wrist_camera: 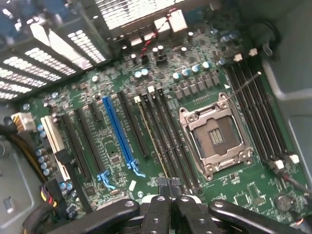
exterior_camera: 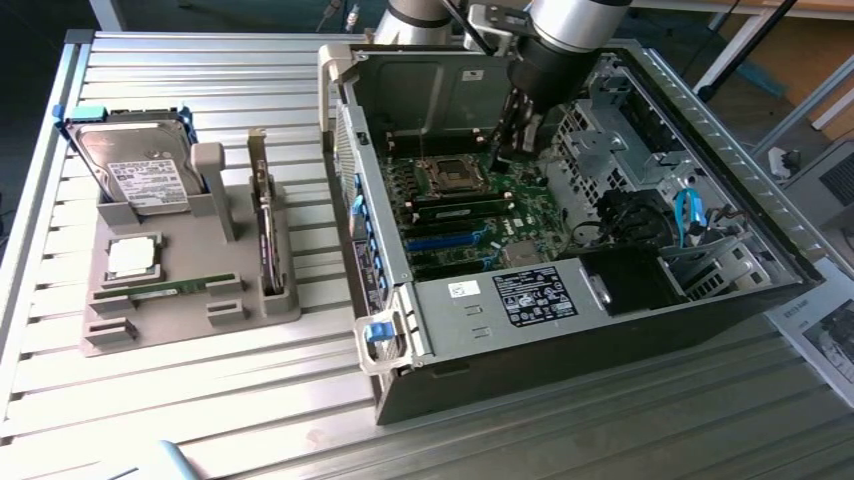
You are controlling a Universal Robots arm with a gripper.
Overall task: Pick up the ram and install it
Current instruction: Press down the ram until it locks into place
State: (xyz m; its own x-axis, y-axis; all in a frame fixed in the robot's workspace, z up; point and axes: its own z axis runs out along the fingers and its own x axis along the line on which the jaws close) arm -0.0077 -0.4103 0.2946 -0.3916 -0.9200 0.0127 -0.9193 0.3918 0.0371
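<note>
1. The gripper [wrist_camera: 170, 191] hangs low over the motherboard [wrist_camera: 122, 92], its jaws drawn tight together; I cannot tell whether anything thin is pinched between them.
2. Just ahead of the fingertips run long dark slots, with the blue slot [wrist_camera: 117, 131] on one side and the open processor socket [wrist_camera: 214, 136] on the other.
3. The metal cage [exterior_camera: 414, 95] and the case wall [exterior_camera: 441, 300] crowd the arm.
4. Well apart, outside the case, a ram [exterior_camera: 167, 290] lies in the grey holder [exterior_camera: 134, 335], near the hard drive [exterior_camera: 134, 170].
</note>
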